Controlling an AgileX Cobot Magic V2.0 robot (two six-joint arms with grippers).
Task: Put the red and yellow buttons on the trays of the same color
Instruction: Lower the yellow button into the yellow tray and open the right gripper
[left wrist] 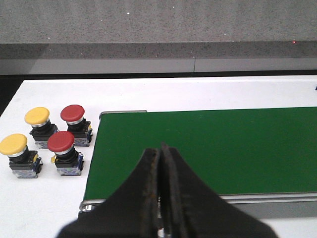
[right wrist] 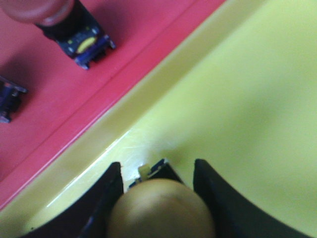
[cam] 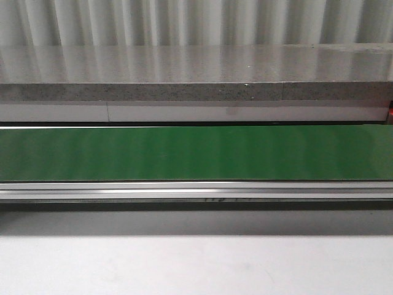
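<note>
While the right gripper (right wrist: 157,198) holds a yellow button (right wrist: 161,208) between its two fingers, the button sits over the yellow tray (right wrist: 247,99), near that tray's rim. Just beside the yellow tray lies the red tray (right wrist: 44,99), and a red button (right wrist: 54,20) rests on it already.

The left gripper (left wrist: 159,198) is squeezed tight with nothing in it. It hangs over the near end of the green belt (left wrist: 208,148). Beside that end of the belt, four buttons stand on the white surface (left wrist: 148,94): two yellow buttons (left wrist: 37,116) and two red buttons (left wrist: 72,113).
</note>
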